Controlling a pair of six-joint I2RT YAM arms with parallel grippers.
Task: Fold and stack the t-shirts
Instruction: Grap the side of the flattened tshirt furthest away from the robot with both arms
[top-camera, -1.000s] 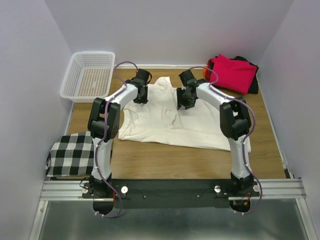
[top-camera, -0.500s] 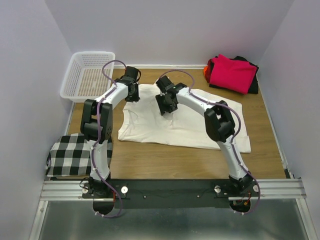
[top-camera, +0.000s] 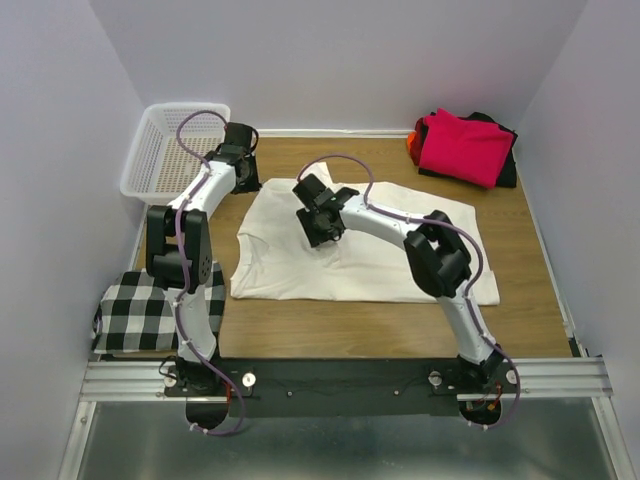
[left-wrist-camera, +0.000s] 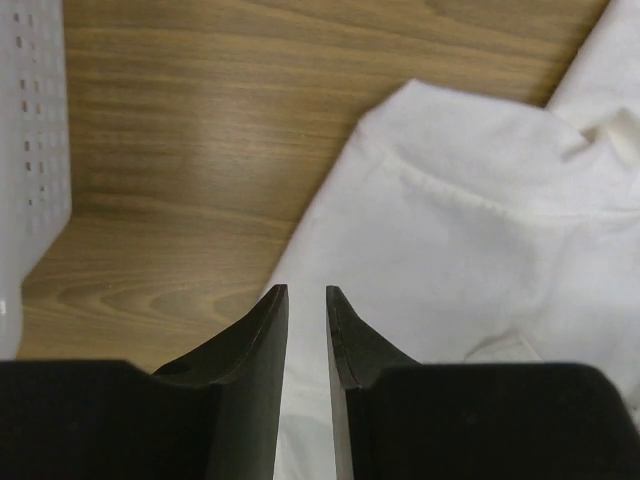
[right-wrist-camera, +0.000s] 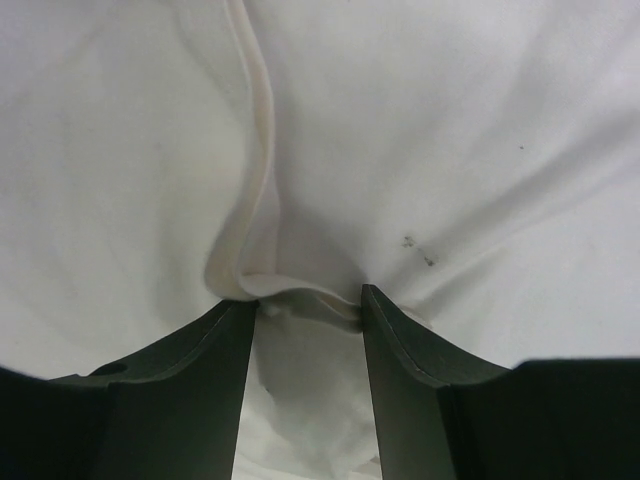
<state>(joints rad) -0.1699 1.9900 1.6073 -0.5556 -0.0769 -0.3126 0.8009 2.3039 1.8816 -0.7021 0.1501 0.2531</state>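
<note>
cream t-shirt (top-camera: 370, 255) is laid out on the table (top-camera: 300, 325). a bunched fold of it is clamped in the right gripper (right-wrist-camera: 305, 298). left gripper (left-wrist-camera: 305, 292) is parked at its far-left corner, jaws narrowly apart; it holds nothing.

T-shirts, four: one cream t-shirt (top-camera: 385, 262), one red t-shirt (top-camera: 462, 147), one black t-shirt (top-camera: 508, 168), one orange t-shirt (top-camera: 412, 139). One mesh basket (top-camera: 138, 175). One checked cloth (top-camera: 135, 310).
</note>
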